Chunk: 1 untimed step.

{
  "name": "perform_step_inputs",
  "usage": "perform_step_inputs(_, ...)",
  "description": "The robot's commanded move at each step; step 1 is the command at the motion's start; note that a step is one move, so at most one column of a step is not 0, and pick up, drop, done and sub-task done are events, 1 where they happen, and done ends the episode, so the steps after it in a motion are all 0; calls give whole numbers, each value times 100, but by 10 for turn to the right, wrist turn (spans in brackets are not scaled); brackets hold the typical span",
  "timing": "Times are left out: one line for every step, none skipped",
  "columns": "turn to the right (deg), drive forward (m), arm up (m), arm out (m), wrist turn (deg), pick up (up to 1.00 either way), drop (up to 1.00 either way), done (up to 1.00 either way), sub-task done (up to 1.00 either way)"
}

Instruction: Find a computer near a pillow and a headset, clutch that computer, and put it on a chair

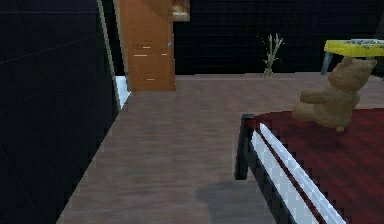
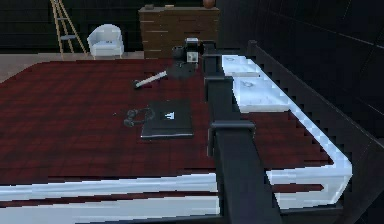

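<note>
Dark square arm bar (image 2: 240, 160) bottom centre, crossing red-covered bed (image 2: 70, 110). Flat dark laptop computer (image 2: 167, 121) mid-frame, left of bar, down-left from tool (image 2: 186, 55) at upper centre. Tool's load: cannot tell.

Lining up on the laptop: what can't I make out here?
Gripper, arm side view: fingers too small to make out; can't tell whether it holds anything.
Grey thing on the bed, arm side view: too small to name.
Yellow object, forward view: cut off by the right edge.
</note>
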Motion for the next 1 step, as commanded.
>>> perform_step_inputs(0,0,0,0,210,0,0,0,0)
